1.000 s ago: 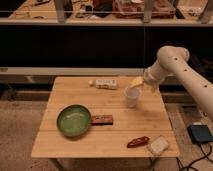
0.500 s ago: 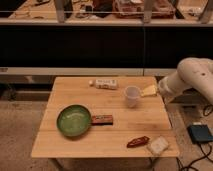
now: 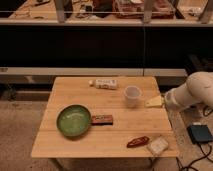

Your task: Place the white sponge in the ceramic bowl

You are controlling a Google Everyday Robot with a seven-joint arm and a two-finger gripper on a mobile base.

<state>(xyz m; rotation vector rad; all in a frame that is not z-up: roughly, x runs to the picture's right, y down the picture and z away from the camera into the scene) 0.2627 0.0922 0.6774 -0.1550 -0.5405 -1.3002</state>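
The white sponge (image 3: 157, 145) lies at the table's front right corner, next to a dark red object (image 3: 137, 141). The green ceramic bowl (image 3: 73, 120) sits at the front left of the wooden table (image 3: 75, 95) and is empty. My gripper (image 3: 155, 101) is at the table's right edge, just right of a white cup (image 3: 132, 95), well behind the sponge and far right of the bowl. It holds nothing that I can see. The white arm (image 3: 192, 92) reaches in from the right.
A brown snack bar (image 3: 101, 119) lies right beside the bowl. A white bottle (image 3: 105, 83) lies on its side at the back. A dark counter runs behind the table. A blue box (image 3: 200, 133) with cables sits on the floor at right.
My arm has pulled back to the right, so the gripper moved from above the cup to the table's right edge. The objects on the table have not moved.
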